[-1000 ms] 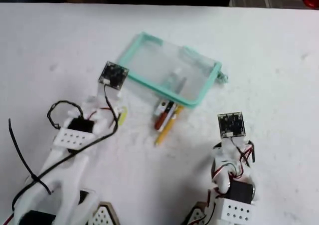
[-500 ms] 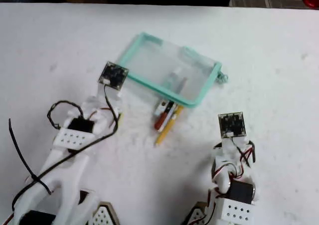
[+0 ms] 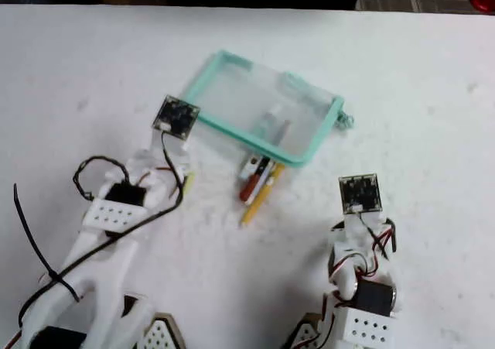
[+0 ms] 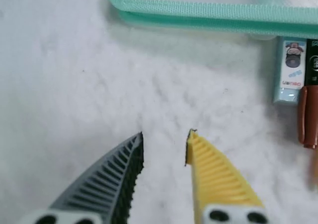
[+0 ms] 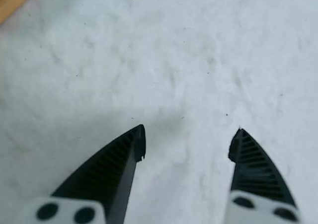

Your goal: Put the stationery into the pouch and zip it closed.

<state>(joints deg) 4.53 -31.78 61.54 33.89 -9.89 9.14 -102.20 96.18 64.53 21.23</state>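
Little is changed since a second ago: in the high view less of the left gripper's [image 4: 164, 137] yellow finger [image 3: 188, 180] is seen past the left arm [image 3: 116, 210], and the right arm [image 3: 360, 287] is shifted only by a trace. The pouch [image 3: 263, 109] and the stationery [image 3: 259, 180] are found in the same places.

The pouch, clear-faced with a teal rim, is laid flat and askew near the middle of the white table [image 3: 93, 63], with its zip pull [image 3: 348, 121] at the corner toward the right arm's side. The stationery is bunched against the rim nearest the arms: a yellow pencil [image 3: 257, 200], a brown marker [image 4: 309, 114] and a small white eraser box [image 4: 290, 70]. Their far ends are met by the teal rim [image 4: 208, 13]; whether any of them is tucked inside cannot be told. A small pale item is glimpsed through the clear face, too blurred to be named.

The left gripper is held low over bare table, just beside the pouch's near corner and apart from the stationery; its grey and yellow fingers are parted by a narrow gap, with nothing held. The right gripper [image 5: 188, 134] is held over bare table well apart from the pouch, its black fingers spread wide, with nothing between them.
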